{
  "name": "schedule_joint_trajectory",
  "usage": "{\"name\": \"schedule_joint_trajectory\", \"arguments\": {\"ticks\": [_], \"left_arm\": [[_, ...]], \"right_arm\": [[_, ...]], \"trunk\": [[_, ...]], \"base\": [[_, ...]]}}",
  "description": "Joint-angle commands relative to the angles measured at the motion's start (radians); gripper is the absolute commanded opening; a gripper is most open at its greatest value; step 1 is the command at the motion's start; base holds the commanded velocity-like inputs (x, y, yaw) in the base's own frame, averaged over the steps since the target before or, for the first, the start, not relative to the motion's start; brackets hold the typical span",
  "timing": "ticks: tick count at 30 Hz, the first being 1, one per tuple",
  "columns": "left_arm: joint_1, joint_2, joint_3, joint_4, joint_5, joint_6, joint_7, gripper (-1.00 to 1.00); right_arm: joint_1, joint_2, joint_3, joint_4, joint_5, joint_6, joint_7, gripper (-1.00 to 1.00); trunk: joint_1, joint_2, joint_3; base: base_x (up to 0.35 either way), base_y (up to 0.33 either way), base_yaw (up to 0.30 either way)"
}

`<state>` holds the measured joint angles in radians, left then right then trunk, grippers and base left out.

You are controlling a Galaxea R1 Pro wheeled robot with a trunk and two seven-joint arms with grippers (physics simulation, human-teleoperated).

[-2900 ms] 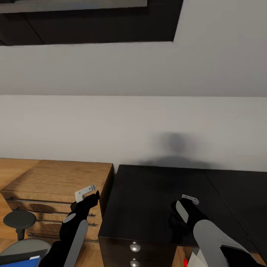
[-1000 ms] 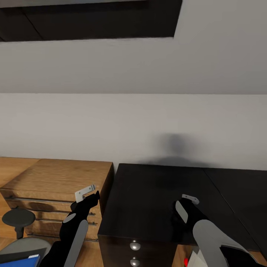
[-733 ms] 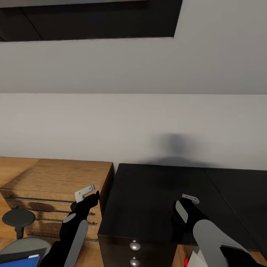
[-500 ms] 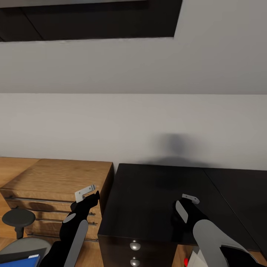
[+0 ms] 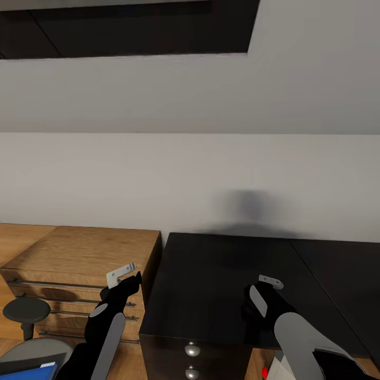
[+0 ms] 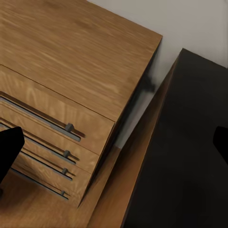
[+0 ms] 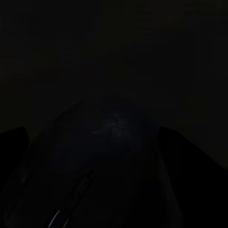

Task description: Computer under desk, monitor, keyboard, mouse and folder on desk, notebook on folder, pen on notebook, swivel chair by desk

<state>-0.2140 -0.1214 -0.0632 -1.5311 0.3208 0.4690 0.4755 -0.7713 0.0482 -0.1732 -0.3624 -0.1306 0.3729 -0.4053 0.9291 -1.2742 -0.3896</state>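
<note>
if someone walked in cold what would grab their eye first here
Probably the glossy black desk top, a dark slab against the pale wall, with the right gripper low over it. Beside it on the left stands the light wooden drawer chest with thin metal handles, with the left gripper raised in front of it. At the lower left corner a blue folder peeks in beside the grey swivel chair.

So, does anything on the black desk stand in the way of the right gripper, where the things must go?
Nothing visible does. In the head view, the top of the black desk looks bare around the right gripper. The right wrist view is too dark to tell more.
</note>
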Motion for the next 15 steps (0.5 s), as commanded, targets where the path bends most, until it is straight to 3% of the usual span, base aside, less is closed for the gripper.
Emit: {"name": "schedule_joint_trajectory", "arguments": {"ticks": [1, 10, 15], "left_arm": [[-0.001, 0.0, -0.001, -0.001, 0.01, 0.002, 0.009, 1.0], [-0.001, 0.001, -0.001, -0.001, 0.01, 0.002, 0.011, 1.0], [-0.001, 0.002, -0.001, -0.001, 0.01, 0.002, 0.011, 1.0]], "right_arm": [[0.0, 0.0, 0.001, -0.002, -0.011, 0.001, -0.007, -1.0], [0.0, 0.002, 0.001, -0.002, -0.012, -0.006, -0.003, -1.0], [0.0, 0.002, 0.001, -0.001, -0.012, -0.006, -0.002, -1.0]], "trunk": [[0.0, -0.001, -0.001], [0.0, -0.001, -0.001], [0.0, -0.001, -0.001]], "base": [[0.0, 0.0, 0.0], [0.0, 0.0, 0.006], [0.0, 0.0, 0.152]]}}
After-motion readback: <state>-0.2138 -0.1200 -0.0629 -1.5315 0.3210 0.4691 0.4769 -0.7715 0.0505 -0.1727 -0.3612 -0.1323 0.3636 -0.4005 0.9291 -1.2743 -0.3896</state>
